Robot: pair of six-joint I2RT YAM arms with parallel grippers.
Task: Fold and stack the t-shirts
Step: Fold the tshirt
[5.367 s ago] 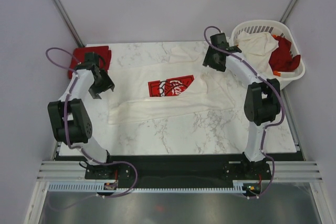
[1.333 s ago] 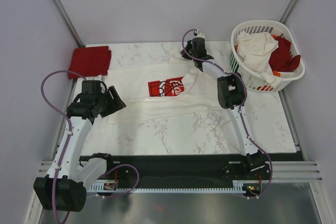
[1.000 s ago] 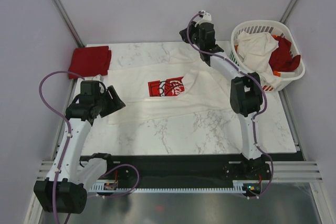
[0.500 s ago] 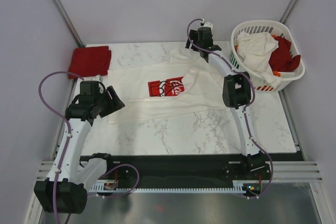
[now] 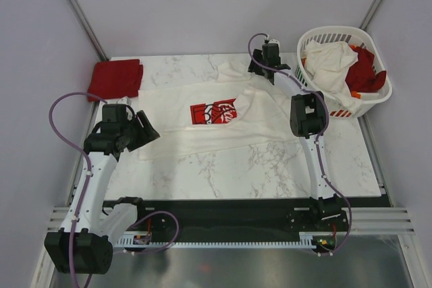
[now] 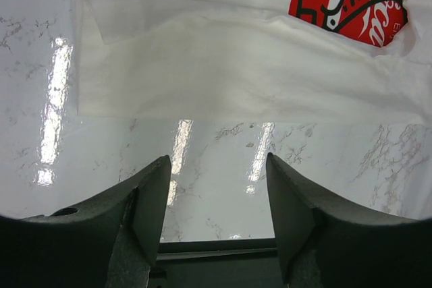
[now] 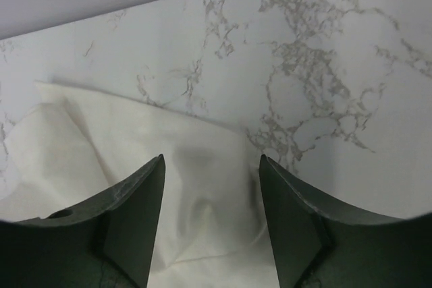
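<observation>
Surface: white marble table (image 5: 236, 166), lilac walls (image 5: 202, 5)
Left gripper (image 6: 216, 161): wide, empty, cream t-shirt (image 6: 236, 79) just ahead
Right gripper (image 7: 211, 161): wide, its cloth directly beneath

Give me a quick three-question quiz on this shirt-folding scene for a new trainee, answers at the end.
1. True or false: the red shirt lies folded at the far left corner of the table.
2. How does the printed shirt lie? A: rolled up. B: spread on the table. C: hung in the air.
3. Fill in: the left gripper and the right gripper both have their jaws ____.
Key: 1 true; 2 B; 3 open.
</observation>
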